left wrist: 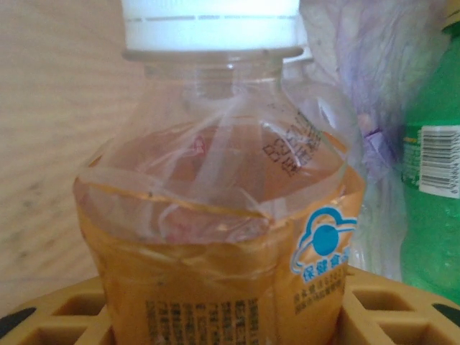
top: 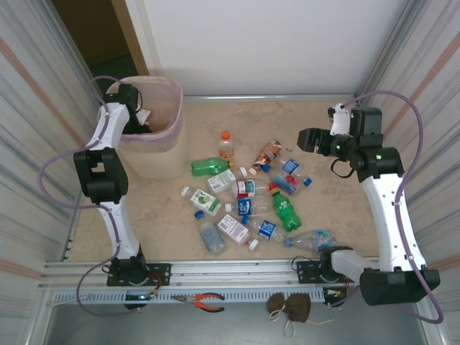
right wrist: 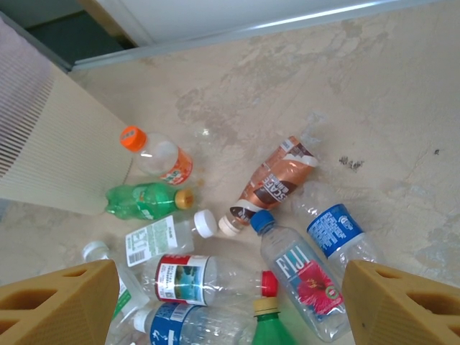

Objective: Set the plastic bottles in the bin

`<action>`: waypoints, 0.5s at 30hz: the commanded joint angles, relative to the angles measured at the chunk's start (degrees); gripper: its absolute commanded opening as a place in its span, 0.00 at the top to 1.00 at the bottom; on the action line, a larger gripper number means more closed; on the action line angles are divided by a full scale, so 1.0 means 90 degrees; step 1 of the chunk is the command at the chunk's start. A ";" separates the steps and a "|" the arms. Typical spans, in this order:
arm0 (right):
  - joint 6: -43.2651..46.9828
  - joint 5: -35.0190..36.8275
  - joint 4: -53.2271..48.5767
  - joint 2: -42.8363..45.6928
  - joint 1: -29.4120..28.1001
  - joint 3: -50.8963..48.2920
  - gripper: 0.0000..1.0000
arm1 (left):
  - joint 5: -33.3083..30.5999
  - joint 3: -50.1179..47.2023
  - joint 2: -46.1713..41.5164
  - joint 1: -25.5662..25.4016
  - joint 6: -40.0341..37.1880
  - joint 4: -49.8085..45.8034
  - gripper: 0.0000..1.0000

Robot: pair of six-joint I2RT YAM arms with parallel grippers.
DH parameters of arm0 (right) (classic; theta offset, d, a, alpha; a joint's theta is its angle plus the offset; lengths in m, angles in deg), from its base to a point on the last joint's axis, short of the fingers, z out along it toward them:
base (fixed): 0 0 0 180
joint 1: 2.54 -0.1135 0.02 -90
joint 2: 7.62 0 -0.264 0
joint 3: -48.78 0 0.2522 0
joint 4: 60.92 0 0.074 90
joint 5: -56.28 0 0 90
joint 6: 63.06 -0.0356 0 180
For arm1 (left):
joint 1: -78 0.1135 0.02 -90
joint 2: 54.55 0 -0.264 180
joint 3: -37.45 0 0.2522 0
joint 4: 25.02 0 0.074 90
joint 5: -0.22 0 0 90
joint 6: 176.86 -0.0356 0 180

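At the far-left corner of the table stands the bin, pink liner over its rim. Left gripper reaches down inside the bin, fingers on both sides of a white-cap bottle with an orange label, opening to let go of it, cap pointing away from the wrist. A green bottle sits just beside it on the right, against the liner. Right gripper hangs over the right side of the table, jaws wide apart, nothing between them. Loose bottles lie scattered mid-table, between the two arms. Closest to the bin wall is a green bottle. A brown bottle lies near it, and a Fiji bottle lies below the right gripper. Red-handled pliers rest on the near rail.
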 commanded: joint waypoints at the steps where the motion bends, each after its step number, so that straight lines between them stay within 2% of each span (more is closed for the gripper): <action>1: 0.0146 -0.0145 0.0072 0.0024 0.0071 -0.0058 0.20 | -0.0202 0.0107 0.0310 0.0040 0.0227 -0.0481 0.45; 8: 0.0150 -0.0204 0.0112 0.0049 0.0132 -0.0174 0.20 | -0.0048 0.0143 0.0744 0.0040 0.0369 -0.0681 0.39; 15: 0.0139 -0.0191 0.0104 0.0098 0.0157 -0.0229 0.20 | 0.0122 0.0169 0.0654 0.0034 0.0408 -0.0677 0.27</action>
